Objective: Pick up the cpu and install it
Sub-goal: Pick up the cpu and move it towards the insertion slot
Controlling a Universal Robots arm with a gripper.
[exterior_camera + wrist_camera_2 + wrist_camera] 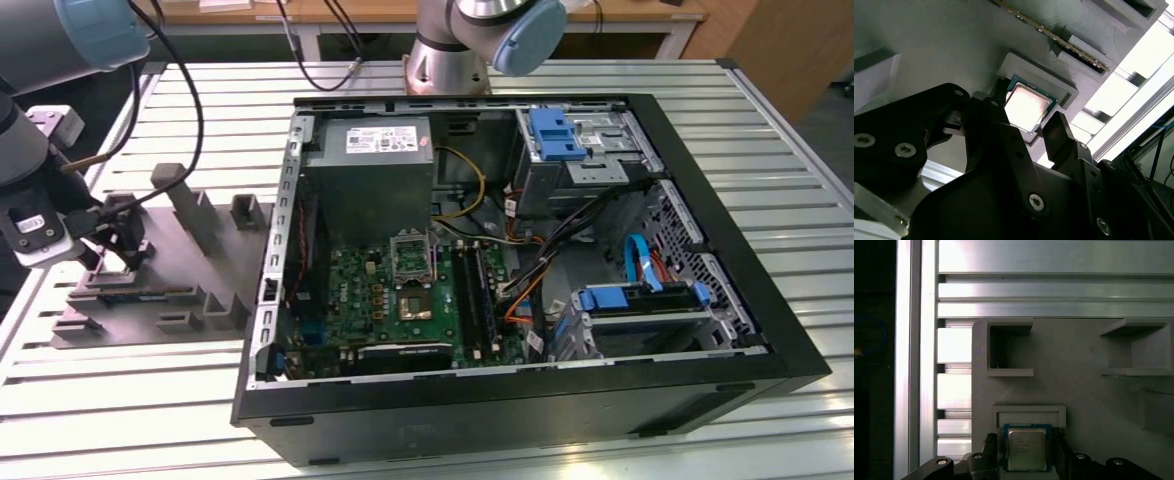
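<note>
Black fingers [996, 117] of the tool [1028, 112] fill the foreground in both wrist views, spread apart and standing one on each side of the cpu [1026, 105]. The chip lies flat between them, silvery top up, seated in a shallow raised nest [1029, 412] of the grey tray [1079, 390]. The fingers meet the chip's edges in the first wrist view, so I judge the tool closed on it, with the chip gripped.

The step in hand looks like the grasp itself. To do it well, the tool [1024, 442] should sit centred over the cpu [1026, 450], so both pads meet opposite edges together; a lopsided closing could push the chip against the nest wall or tip it. The fingers want to reach low enough to catch the thin edge, yet not jam on the nest rim beneath them. Squeeze gently, since the part is thin, and keep it level.

Beyond the tool, a memory stick [1054, 35] stands on edge in the tray. Well away from the tool [114, 235] in the exterior view sits the open computer case [534, 400] on the slatted worktop [134, 410].
</note>
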